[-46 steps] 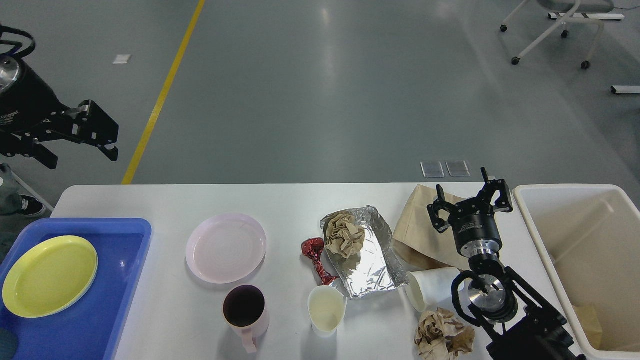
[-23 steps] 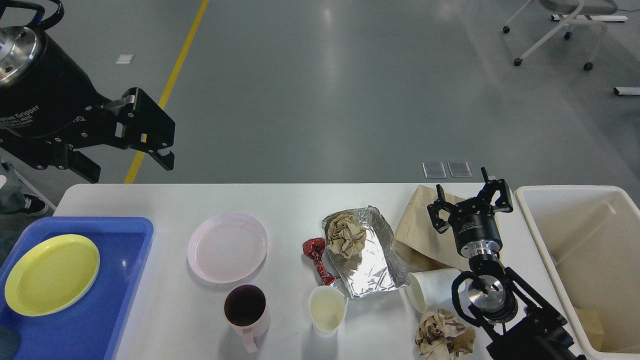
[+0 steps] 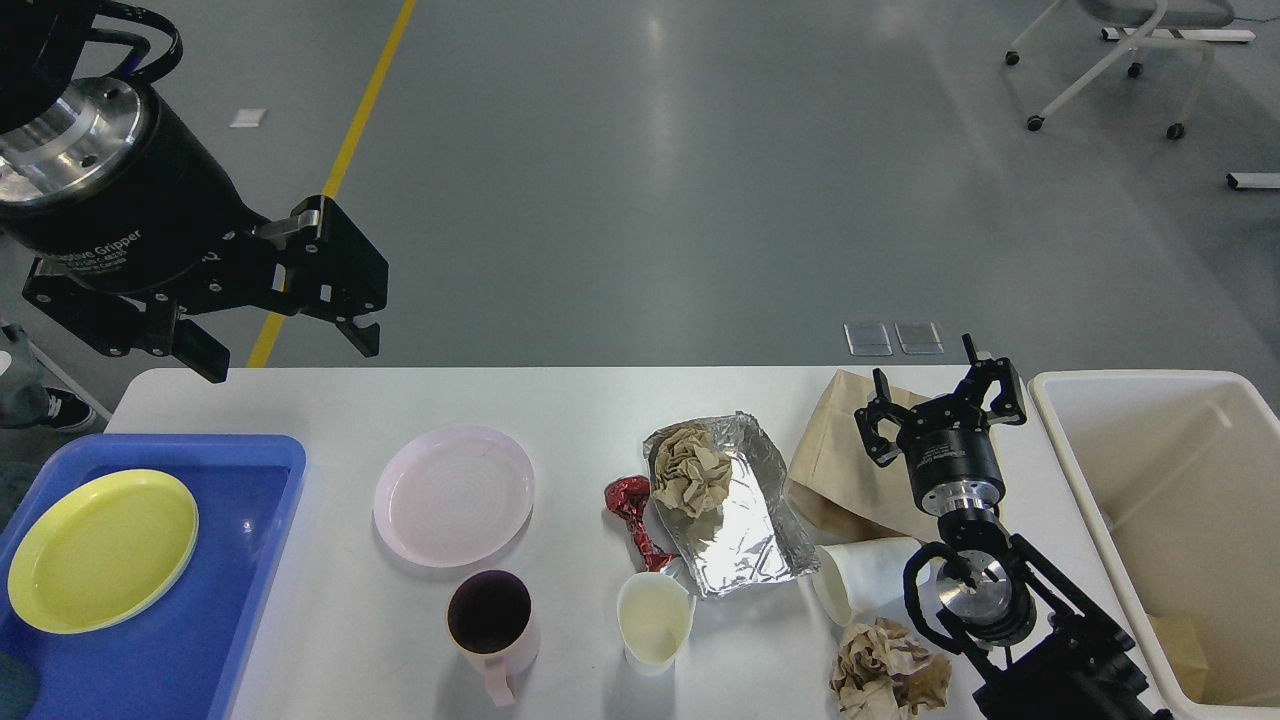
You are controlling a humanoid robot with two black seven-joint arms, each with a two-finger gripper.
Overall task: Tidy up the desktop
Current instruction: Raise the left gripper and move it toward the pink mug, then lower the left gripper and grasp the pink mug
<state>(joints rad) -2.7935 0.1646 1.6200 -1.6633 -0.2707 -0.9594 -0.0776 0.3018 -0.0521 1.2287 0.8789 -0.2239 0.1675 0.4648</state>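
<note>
The white desktop carries a pink plate, a pink mug, a cream cup, a red foil wrapper, a foil tray holding a crumpled brown paper, a brown paper bag, a tipped white paper cup and a crumpled paper ball. My left gripper is open and empty, above the table's back left edge. My right gripper is open and empty, over the paper bag.
A blue tray at the left holds a yellow plate. A cream bin stands at the right with some paper inside. An office chair base stands on the floor far behind.
My left gripper has moved right and closer to the camera, toward the table's back left edge. The right arm and the table items have not moved.
</note>
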